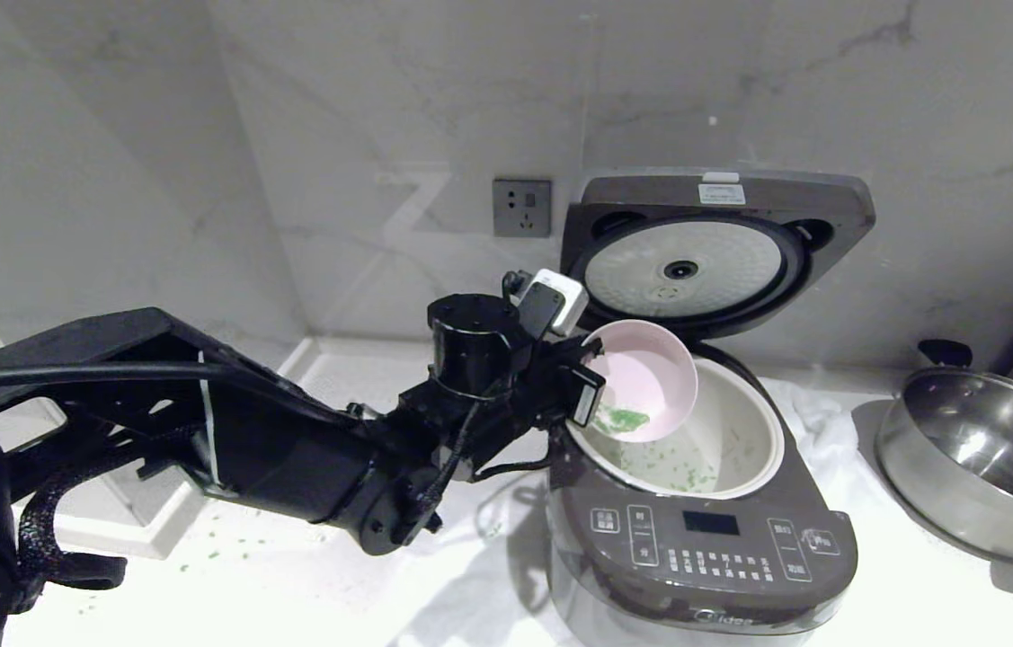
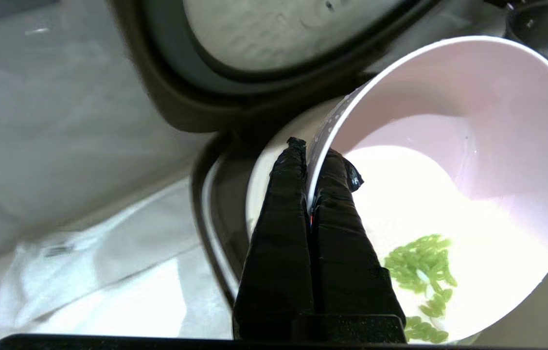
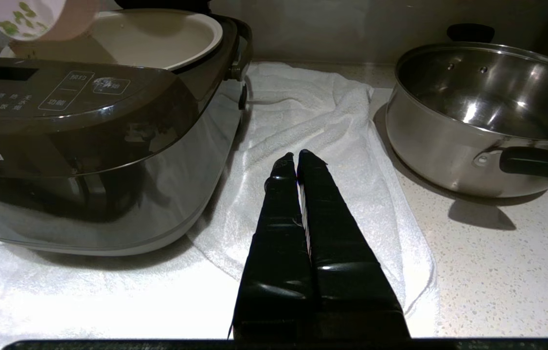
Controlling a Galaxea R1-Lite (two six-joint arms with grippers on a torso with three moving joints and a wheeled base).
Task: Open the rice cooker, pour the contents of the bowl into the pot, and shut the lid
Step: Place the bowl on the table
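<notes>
Left gripper pinching the tilted bowl's [image 2: 449, 146] rim, over the pot [image 1: 740, 440].

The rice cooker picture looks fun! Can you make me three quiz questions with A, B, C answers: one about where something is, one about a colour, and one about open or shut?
1. Where is the bowl?
A. Tilted over the pot
B. On the towel
C. Inside the steel pan

2. What colour are most of the contents in the bowl?
A. Red
B. Green
C. Black

3. How is the lid?
A. Shut
B. Taken off and lying flat
C. Standing open

Answers:
1 A: the left gripper pinches the bowl's rim, tipping it above the rice cooker.
2 B: green bits sit at the bowl's low edge.
3 C: its white inner plate faces forward.
</notes>
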